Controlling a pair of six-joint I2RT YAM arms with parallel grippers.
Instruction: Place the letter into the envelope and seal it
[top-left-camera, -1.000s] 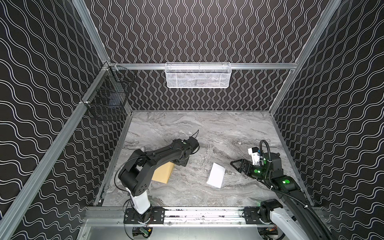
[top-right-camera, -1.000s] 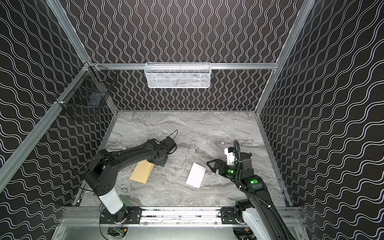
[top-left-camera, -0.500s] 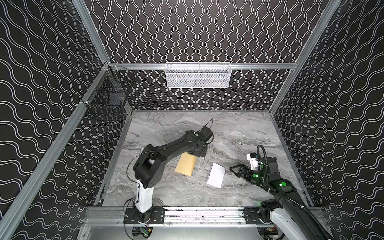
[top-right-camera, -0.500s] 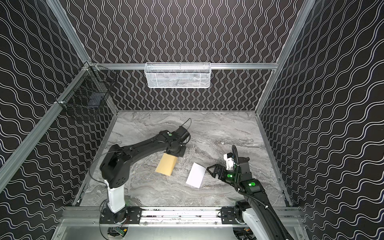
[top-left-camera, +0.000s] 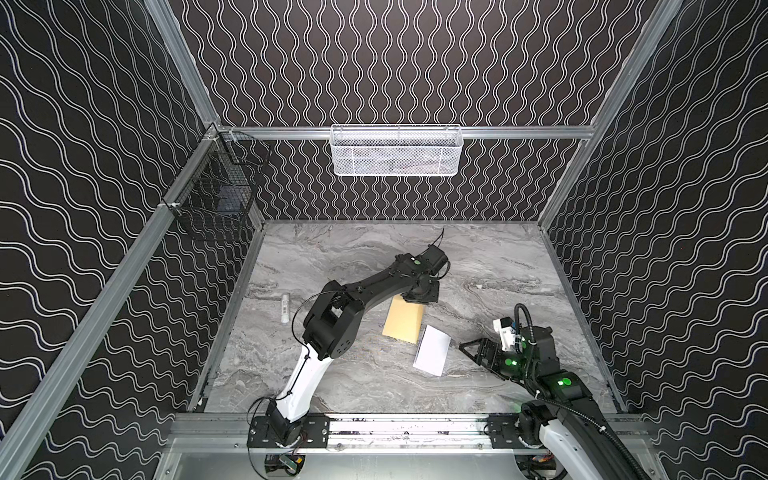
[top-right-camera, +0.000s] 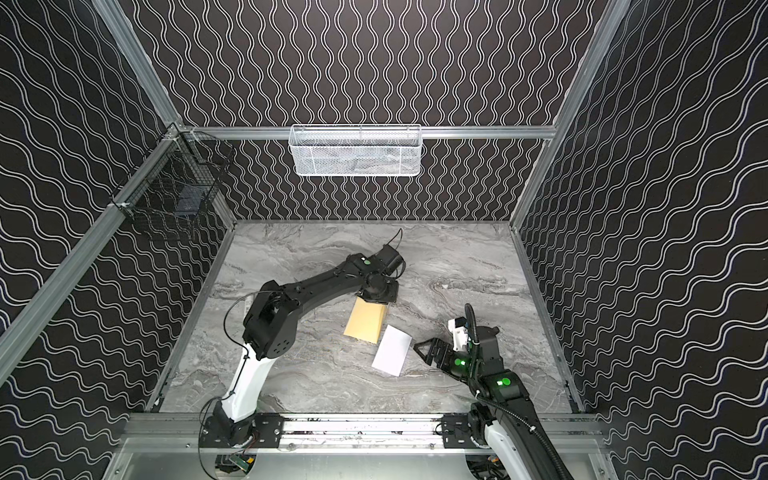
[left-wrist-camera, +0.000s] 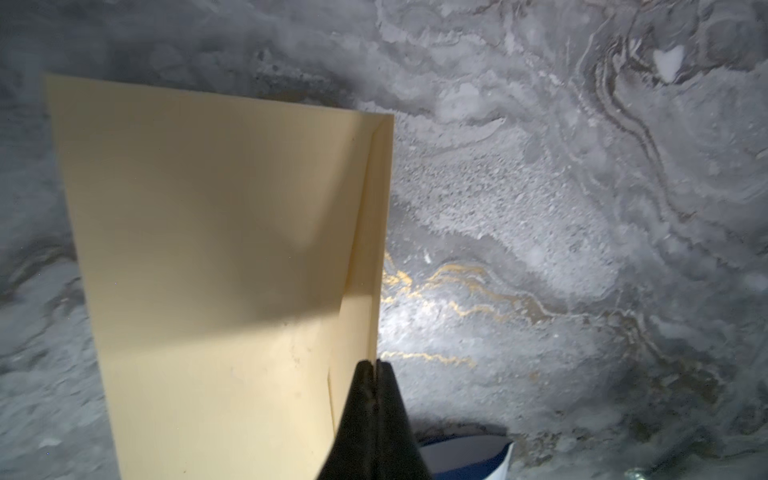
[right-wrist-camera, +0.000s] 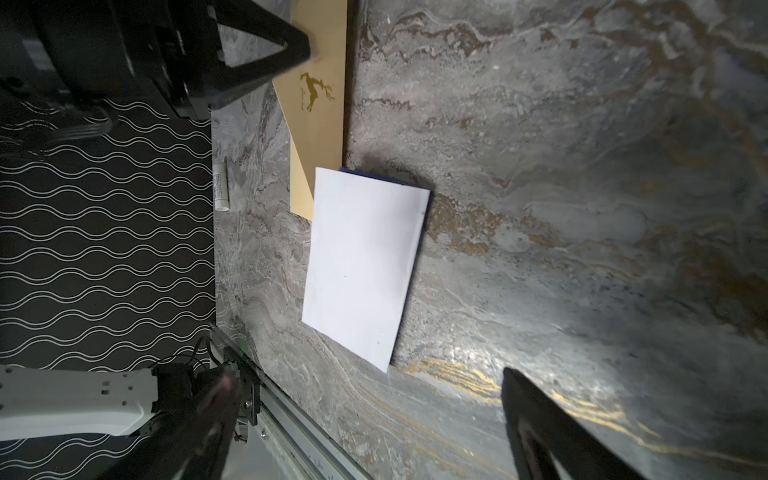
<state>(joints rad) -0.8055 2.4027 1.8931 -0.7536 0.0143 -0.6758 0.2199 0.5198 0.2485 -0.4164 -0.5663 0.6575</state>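
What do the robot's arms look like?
The left arm and right arm are chunky and black, white near the bottom. Round green lights glow on them, and black cables loop alongside. Their fingers are black, pointy triangles with holes.

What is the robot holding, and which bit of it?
The left gripper is pinched shut on the envelope, gripping one long side away from the corners. The right gripper is open and holds nothing; the letter lies free beside it.
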